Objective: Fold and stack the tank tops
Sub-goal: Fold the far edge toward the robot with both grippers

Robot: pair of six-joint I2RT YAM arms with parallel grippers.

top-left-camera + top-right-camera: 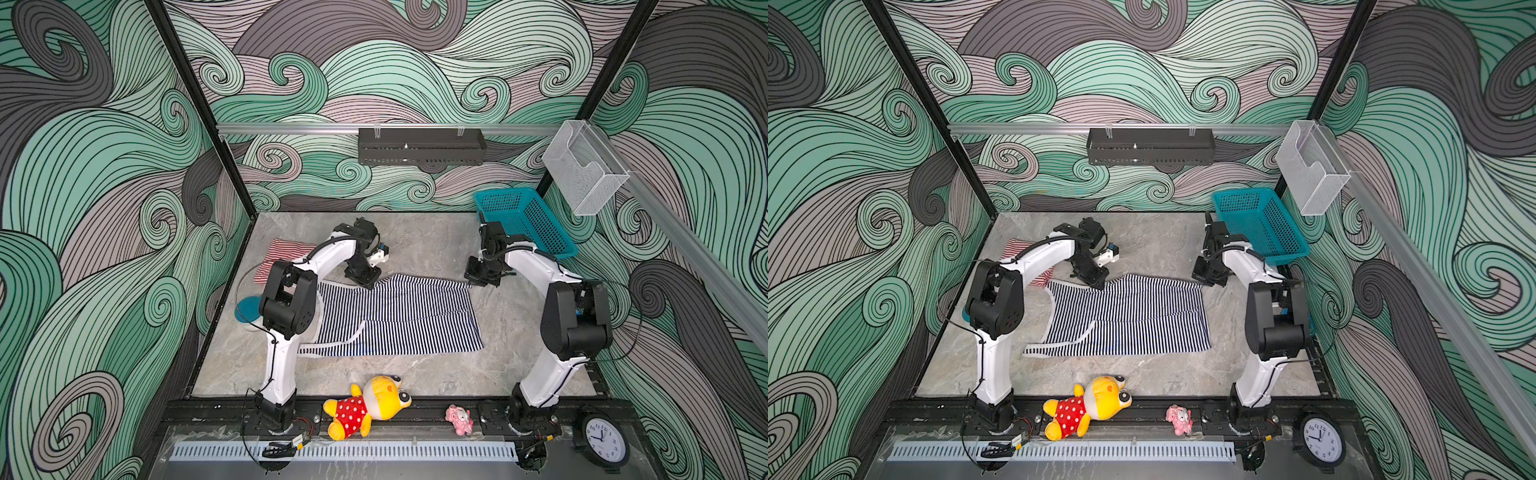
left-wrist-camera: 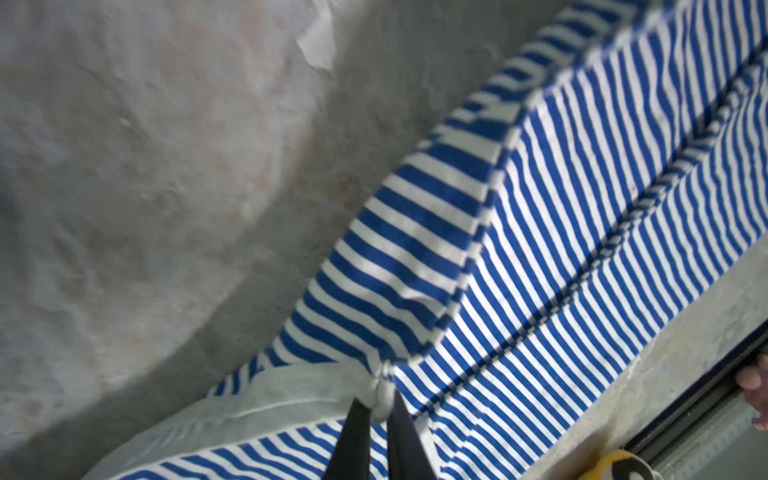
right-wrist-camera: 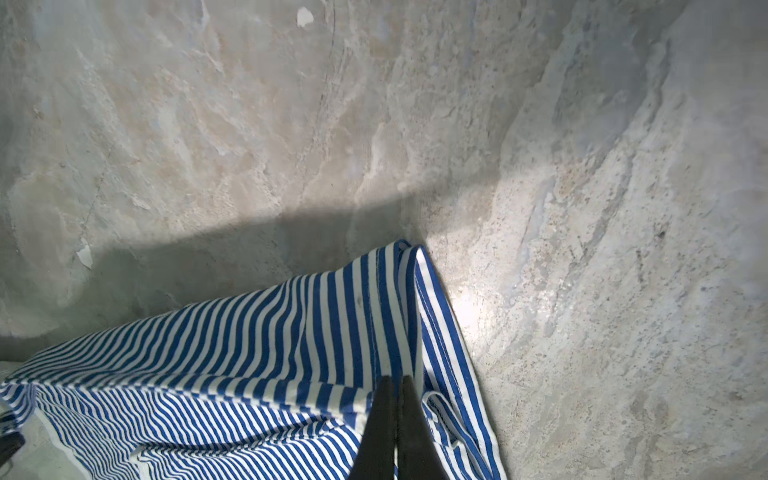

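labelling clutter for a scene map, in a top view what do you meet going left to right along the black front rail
left arm's base → yellow plush toy in a red polka-dot dress → small pink toy → right arm's base → wall clock

Far centre of table [image 1: 432, 245]: bare stone seen open between left arm [image 1: 320, 255] and right arm [image 1: 536, 266]. Far right corner blocked by teal basket [image 1: 525, 220]; far left occupied by red tank top [image 1: 286, 249]. Middle covered by navy tank top [image 1: 399, 316]. Near strip seen bare, bounded by plush toy [image 1: 365, 405] and pink toy [image 1: 459, 419] at front edge.
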